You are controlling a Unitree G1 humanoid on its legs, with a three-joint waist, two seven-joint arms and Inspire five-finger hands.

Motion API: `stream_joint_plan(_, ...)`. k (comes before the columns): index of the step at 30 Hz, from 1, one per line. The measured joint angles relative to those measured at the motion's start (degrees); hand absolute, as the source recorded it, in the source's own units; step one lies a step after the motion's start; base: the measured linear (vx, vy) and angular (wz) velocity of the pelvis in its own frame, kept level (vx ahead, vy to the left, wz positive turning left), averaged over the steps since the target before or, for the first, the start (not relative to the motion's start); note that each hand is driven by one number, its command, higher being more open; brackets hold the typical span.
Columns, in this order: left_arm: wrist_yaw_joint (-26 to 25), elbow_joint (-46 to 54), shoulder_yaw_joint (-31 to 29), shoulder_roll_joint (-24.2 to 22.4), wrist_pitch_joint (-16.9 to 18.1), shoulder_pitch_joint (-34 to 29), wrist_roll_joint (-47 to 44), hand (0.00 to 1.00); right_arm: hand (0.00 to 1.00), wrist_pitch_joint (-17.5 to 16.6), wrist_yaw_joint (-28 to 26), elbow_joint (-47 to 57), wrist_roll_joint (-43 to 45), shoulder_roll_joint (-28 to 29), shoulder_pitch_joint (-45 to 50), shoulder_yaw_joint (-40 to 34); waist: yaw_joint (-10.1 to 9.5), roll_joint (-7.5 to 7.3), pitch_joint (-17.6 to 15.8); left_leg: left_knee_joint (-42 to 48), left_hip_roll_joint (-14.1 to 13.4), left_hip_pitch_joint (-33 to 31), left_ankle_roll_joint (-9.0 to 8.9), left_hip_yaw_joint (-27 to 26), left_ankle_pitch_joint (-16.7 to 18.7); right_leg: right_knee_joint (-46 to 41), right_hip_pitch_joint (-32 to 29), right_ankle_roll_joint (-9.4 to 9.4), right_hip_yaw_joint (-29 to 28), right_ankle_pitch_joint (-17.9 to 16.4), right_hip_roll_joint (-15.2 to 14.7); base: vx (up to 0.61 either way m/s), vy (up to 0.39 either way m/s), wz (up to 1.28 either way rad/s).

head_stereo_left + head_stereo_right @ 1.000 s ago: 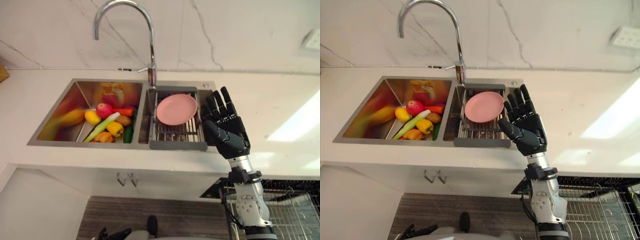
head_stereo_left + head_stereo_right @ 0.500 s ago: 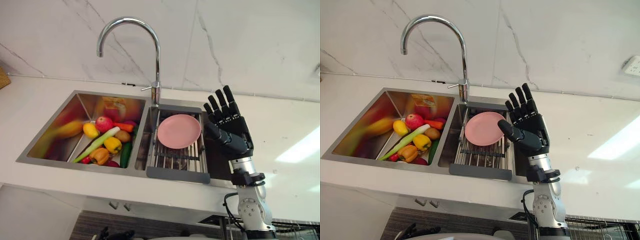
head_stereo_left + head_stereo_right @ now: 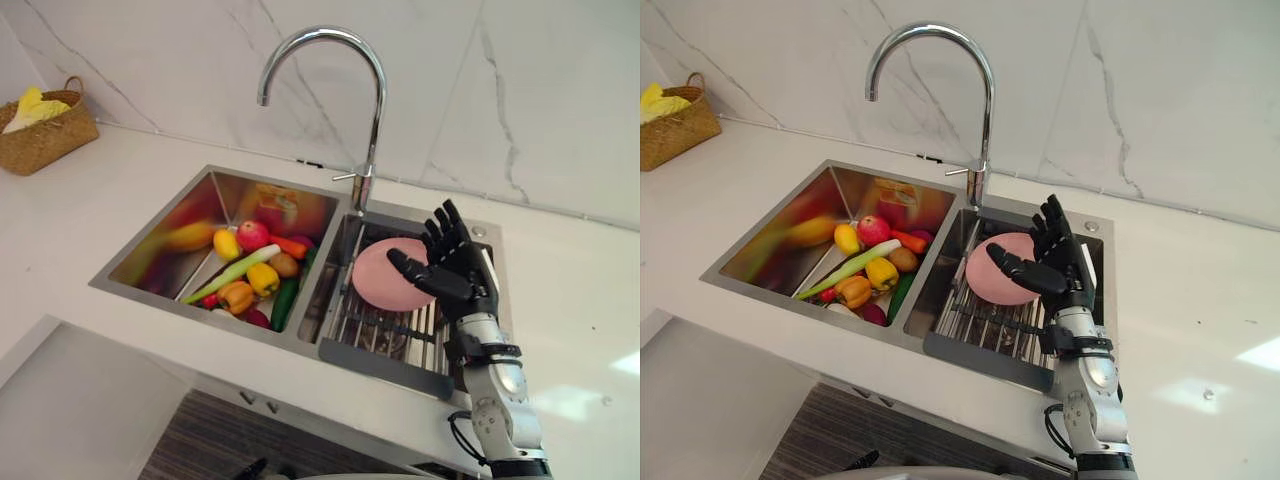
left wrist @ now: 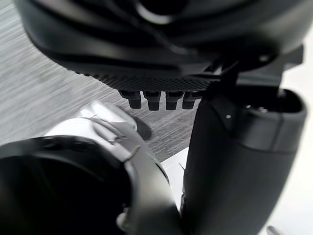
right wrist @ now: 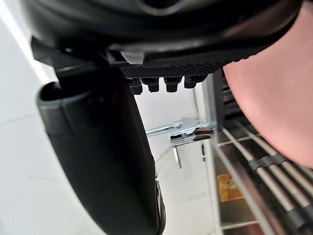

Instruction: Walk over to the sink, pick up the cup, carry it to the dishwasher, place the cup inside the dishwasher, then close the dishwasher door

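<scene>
Your right hand [image 3: 460,275], dark fingers straight and empty, hovers just by the round pink plate [image 3: 372,290] on the steel wire rack [image 3: 395,335] in the stainless double sink [image 3: 170,235]: you've reached the sink, but the cup, which I cannot place, awaits grasping, carrying, loading and door-closing.

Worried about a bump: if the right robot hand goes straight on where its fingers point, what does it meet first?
Probably the sink's back rim beside the faucet, then the wall, though depth is unclear. The right robot hand is open, the plate beside its thumb.
</scene>
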State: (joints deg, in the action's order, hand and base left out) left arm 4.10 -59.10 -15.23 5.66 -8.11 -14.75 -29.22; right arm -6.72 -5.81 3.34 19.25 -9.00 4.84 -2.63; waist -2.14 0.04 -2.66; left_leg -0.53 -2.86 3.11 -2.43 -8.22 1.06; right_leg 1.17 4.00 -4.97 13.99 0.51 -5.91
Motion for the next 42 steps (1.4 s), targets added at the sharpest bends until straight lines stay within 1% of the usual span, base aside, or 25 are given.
stream_joint_plan(1,-0.07,-0.03,-0.36,-0.09,-0.13,-0.01,0.08,1.00,1.00,0.00,0.34,-0.18,-1.54,-0.18,0.00,0.31,0.07,0.07,0.04,-0.06,-0.05,0.10,-0.08,-0.18,-0.01,0.00,0.00,-0.01,-0.03,0.00,0.05,-0.02,-0.024,-0.08)
stream_joint_plan(3,-0.24,-0.20,-1.20,-0.25,-0.44,-0.01,1.99,1.00,1.00,0.00,1.05,-0.31,-7.14,-1.60,-0.01,1.89,0.79,0.39,0.27,-0.09,-0.12,0.65,-0.37,-0.37,0.05,-0.02,0.38,-0.04,-0.20,0.02,0.12,-0.03,-0.010,-0.06)
stream_joint_plan(5,-0.16,-0.23,-1.20,-0.21,-0.48,-0.02,2.32,1.00,1.00,-0.02,1.05,-0.30,-9.71,-2.77,-0.06,2.31,1.41,0.40,0.30,-0.07,-0.12,1.10,-0.46,-0.49,0.08,-0.05,0.74,-0.09,-0.39,0.05,0.12,-0.05,0.003,-0.04)
stream_joint_plan(8,0.44,-0.28,-1.12,-0.22,-0.35,-0.04,2.42,1.00,1.00,-0.08,0.74,0.02,-13.60,-5.20,-0.31,2.37,1.61,0.34,0.36,0.03,-0.17,1.51,-0.54,-1.05,0.14,-0.08,0.86,-0.11,-0.87,0.21,0.13,-0.09,0.004,-0.08)
stream_joint_plan(14,1.05,-0.25,-0.60,-0.02,0.07,-0.12,3.80,1.00,1.00,-0.51,-1.31,2.95,-17.78,-9.25,-0.31,0.51,1.89,0.40,0.37,-0.52,-0.49,2.02,-0.51,-2.63,-0.12,0.02,0.67,0.26,-1.27,0.48,0.35,-0.05,-0.006,-0.07)
stream_joint_plan(19,1.51,-0.07,0.10,0.18,0.41,-0.03,6.25,1.00,1.00,-2.59,-3.34,4.49,-24.19,-11.68,-0.30,-1.11,2.45,0.50,0.38,-1.20,-1.05,2.60,-0.52,-4.84,-0.21,0.27,0.15,0.47,-3.25,0.82,1.06,0.01,-0.016,-0.19)
stream_joint_plan(23,2.20,-0.07,2.17,0.76,0.42,0.33,6.91,1.00,1.00,-2.71,-4.50,4.48,-28.61,-13.10,-0.05,-1.77,3.31,0.89,0.15,-1.36,-1.10,3.01,-0.55,-6.38,-0.17,0.37,-0.12,0.30,-4.59,0.95,1.17,0.02,-0.002,-0.19)
stream_joint_plan(27,2.21,-0.07,2.35,0.85,0.41,0.37,7.94,1.00,1.00,-2.72,-4.41,4.46,-31.68,-14.09,0.19,-2.17,3.79,0.96,0.10,-1.34,-1.11,3.04,-0.58,-6.53,-0.14,0.36,-0.17,0.27,-4.69,0.97,1.18,0.00,0.000,-0.02)
stream_joint_plan(32,2.20,0.14,3.62,1.18,0.41,0.38,7.94,1.00,1.00,-2.71,-3.54,3.95,-36.87,-14.61,0.19,-2.15,3.67,1.02,0.06,-1.33,-1.13,3.07,-0.58,-6.41,-0.14,0.22,-0.22,0.30,-4.45,0.94,1.13,-0.05,-0.010,0.02)
stream_joint_plan(34,2.19,0.15,4.00,1.27,0.39,0.38,8.04,1.00,1.00,-2.71,-2.37,3.22,-39.25,-14.62,0.19,-2.14,3.48,1.06,-0.02,-1.37,-1.12,3.06,-0.57,-6.29,-0.15,0.17,-0.20,0.41,-4.18,0.81,1.08,-0.04,-0.010,0.05)
stream_joint_plan(37,2.18,0.25,4.07,1.27,0.29,0.43,8.48,1.00,1.00,-2.58,-0.89,0.98,-41.16,-14.62,0.18,-2.12,3.18,1.08,-0.03,-1.66,-1.12,3.00,-0.56,-5.87,-0.27,0.16,-0.11,0.44,-3.51,0.71,1.03,-0.01,-0.015,0.08)
stream_joint_plan(42,2.18,0.64,4.05,1.27,0.15,0.44,9.02,1.00,1.00,-2.38,-0.27,-2.33,-42.44,-14.61,0.12,-1.50,3.05,1.04,-0.06,-2.66,-1.00,3.03,-0.51,-4.84,-0.84,0.01,0.13,0.29,-1.68,0.61,0.96,0.02,-0.013,0.11)
